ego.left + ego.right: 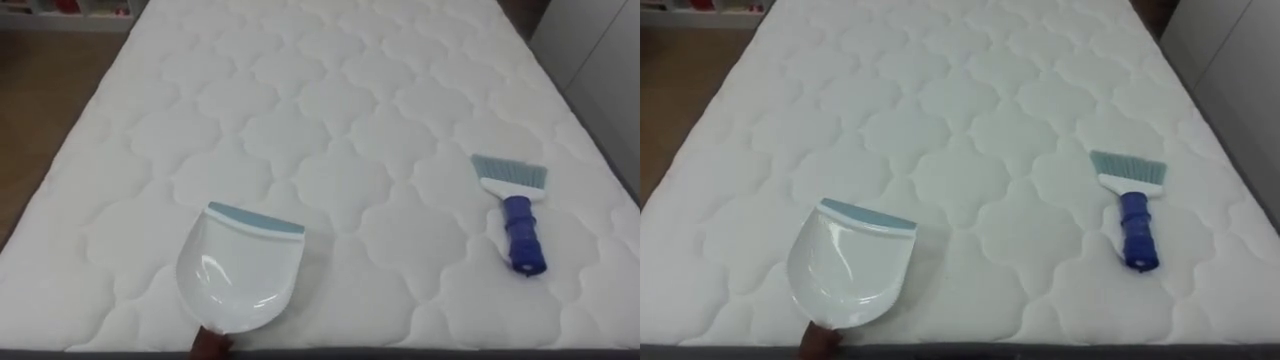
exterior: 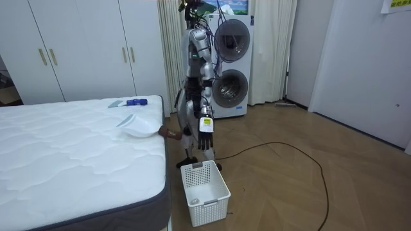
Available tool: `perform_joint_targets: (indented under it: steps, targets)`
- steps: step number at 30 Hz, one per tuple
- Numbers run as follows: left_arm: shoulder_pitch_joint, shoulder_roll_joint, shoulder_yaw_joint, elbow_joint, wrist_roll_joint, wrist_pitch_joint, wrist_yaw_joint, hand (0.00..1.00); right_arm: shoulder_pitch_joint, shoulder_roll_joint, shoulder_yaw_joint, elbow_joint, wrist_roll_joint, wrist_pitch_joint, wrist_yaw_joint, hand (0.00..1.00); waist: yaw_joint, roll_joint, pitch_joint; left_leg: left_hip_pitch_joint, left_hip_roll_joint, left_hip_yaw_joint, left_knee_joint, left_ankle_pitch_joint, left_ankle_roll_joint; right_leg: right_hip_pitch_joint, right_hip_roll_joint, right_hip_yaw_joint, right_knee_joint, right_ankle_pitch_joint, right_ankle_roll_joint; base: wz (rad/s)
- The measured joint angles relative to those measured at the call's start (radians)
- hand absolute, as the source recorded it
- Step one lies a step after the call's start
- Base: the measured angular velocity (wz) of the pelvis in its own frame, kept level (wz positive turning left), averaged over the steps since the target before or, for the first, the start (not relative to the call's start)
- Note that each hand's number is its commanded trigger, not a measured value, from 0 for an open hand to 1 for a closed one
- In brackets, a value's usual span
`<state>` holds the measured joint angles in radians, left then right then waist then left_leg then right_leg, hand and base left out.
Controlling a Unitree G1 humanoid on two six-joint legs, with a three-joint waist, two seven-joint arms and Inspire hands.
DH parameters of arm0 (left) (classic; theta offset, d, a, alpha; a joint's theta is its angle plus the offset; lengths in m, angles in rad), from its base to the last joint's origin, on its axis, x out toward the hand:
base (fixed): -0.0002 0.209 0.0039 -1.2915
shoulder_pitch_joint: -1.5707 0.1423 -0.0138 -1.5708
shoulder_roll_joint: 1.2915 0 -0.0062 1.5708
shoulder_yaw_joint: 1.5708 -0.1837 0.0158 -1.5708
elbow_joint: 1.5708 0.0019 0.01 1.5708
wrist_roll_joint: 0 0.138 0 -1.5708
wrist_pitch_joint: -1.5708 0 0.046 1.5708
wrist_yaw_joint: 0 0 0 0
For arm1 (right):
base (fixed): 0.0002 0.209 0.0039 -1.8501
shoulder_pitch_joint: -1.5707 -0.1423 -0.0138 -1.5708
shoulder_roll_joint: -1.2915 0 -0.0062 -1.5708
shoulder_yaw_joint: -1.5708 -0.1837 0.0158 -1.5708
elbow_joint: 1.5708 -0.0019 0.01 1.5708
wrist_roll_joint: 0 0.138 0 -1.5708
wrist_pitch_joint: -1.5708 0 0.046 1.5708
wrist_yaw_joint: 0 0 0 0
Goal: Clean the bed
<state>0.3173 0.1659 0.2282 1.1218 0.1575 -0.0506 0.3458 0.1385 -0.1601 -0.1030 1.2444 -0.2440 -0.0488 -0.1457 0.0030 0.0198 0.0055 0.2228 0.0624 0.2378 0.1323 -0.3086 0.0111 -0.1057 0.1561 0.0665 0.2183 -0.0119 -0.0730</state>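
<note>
The robot stands at the foot end of the bed (image 2: 70, 144), facing it, with a white slatted basket (image 2: 205, 192) on the wooden floor just beside its feet. On the quilted white mattress near the edge lie a white dustpan (image 1: 240, 275) with a pale blue lip, its brown handle (image 1: 212, 343) jutting over the edge toward the robot, and to the right, well apart from it, a small brush (image 1: 515, 210) with a blue handle and pale bristles pointing up the bed. The mattress shows no crumbs, litter or bedding that I can make out, so it fits either a bed already swept with the tools laid down, or tools waiting before sweeping; the pictures do not settle which. In the room view the robot's left hand (image 2: 205, 138) hangs by its side holding nothing, fingers pointing down and loosely straight; the right hand is hidden behind the body. No brand, label or writing on the dustpan, brush or basket can be read.
</note>
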Motion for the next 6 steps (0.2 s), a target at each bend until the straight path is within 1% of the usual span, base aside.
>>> perform_joint_targets:
  steps: [2,5,6]
  targets:
    - [0.005,0.000,-0.004,-0.001,0.004,0.039,-0.056,0.00,0.005,0.000,0.001,0.010,-0.002,0.040,0.031,0.00,-0.002,-0.001,-0.0012,-0.001,0.003,0.002,0.002,-0.002,-0.001,-0.001,0.000,-0.004,0.002,-0.002,-0.002,0.00]
    - [0.003,-0.001,-0.010,0.000,0.011,0.074,-0.120,0.00,0.000,-0.001,0.004,0.028,-0.004,0.069,0.068,0.00,0.000,-0.003,-0.0020,-0.001,0.003,-0.001,0.004,-0.002,-0.002,-0.002,0.001,-0.004,0.004,-0.004,-0.003,0.00]
    - [-0.001,-0.001,-0.016,0.000,0.011,0.078,-0.129,0.00,-0.001,0.000,0.006,0.028,-0.004,0.073,0.076,0.00,-0.001,-0.003,-0.0024,-0.001,0.002,-0.001,0.004,-0.002,-0.002,-0.002,0.001,-0.004,0.004,-0.004,-0.003,0.00]
